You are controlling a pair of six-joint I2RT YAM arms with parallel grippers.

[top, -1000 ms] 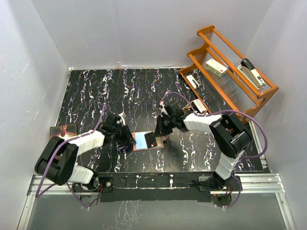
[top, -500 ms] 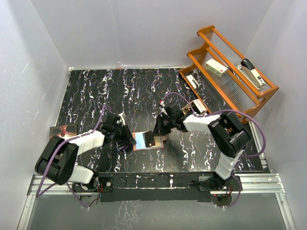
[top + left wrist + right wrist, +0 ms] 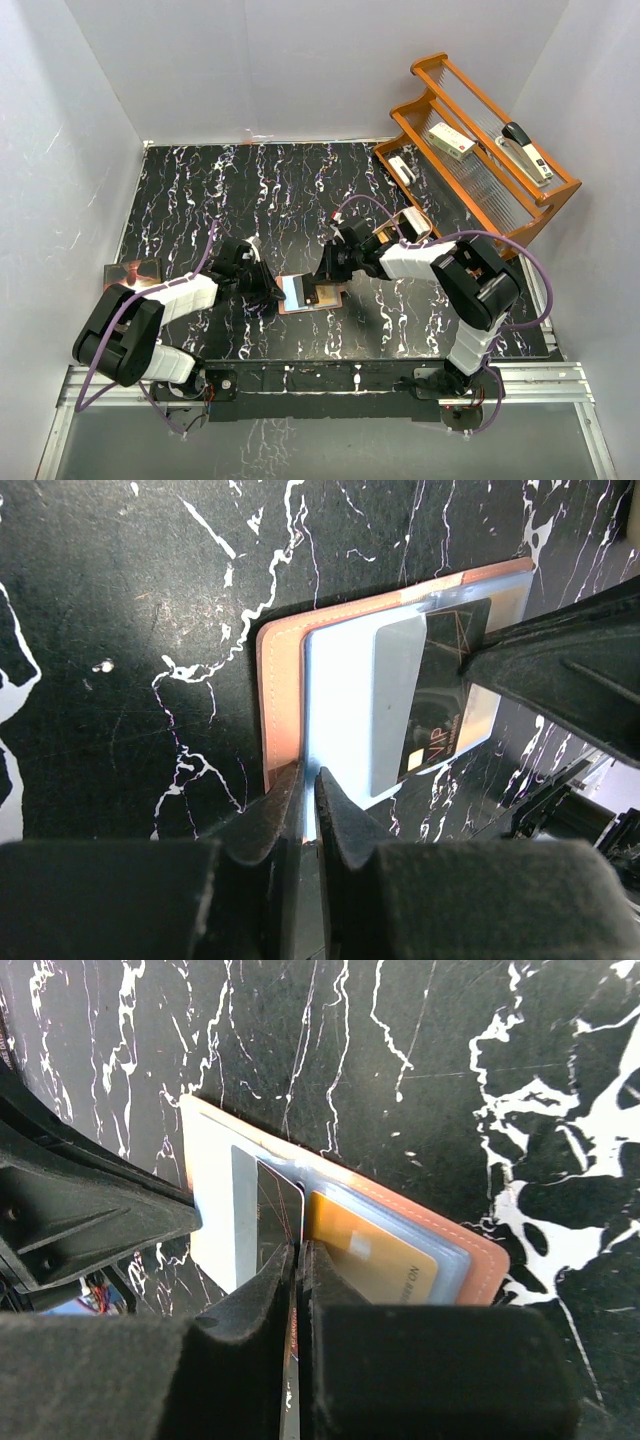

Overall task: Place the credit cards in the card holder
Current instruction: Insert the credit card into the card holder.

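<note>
**1. Card holder.** I see the card holder [image 3: 285,670] lying open and flat on the black marbled worktop [image 3: 250,190], near its front edge and between the two grippers. Its reddish-brown leather shows as a border around the clear inner pockets.

**2. Left arm.** The left gripper [image 3: 308,795] reaches in from the holder's left side. Its jaws are pressed almost together, pinching the pale edge of the left inner pocket. Only a thin bright strip shows between them.

**3. Right arm.** The right gripper [image 3: 298,1260] comes in from the opposite side. Its jaws are clamped on the edge of a dark card [image 3: 450,680] printed "VIP". This card lies over the middle of the open holder. The end facing the left gripper looks grey, as though under clear film, but I cannot tell how far it is in.

**4. Second card.** In the right wrist view, an orange-gold card [image 3: 375,1260] sits under clear film in the half nearer the right arm, just beside the dark card.

**5. Surroundings.** A dark booklet [image 3: 132,272] lies at the worktop's left edge, well apart from the holder. A wooden rack [image 3: 480,170] stands at the far right corner and carries a stapler [image 3: 527,150]
</note>
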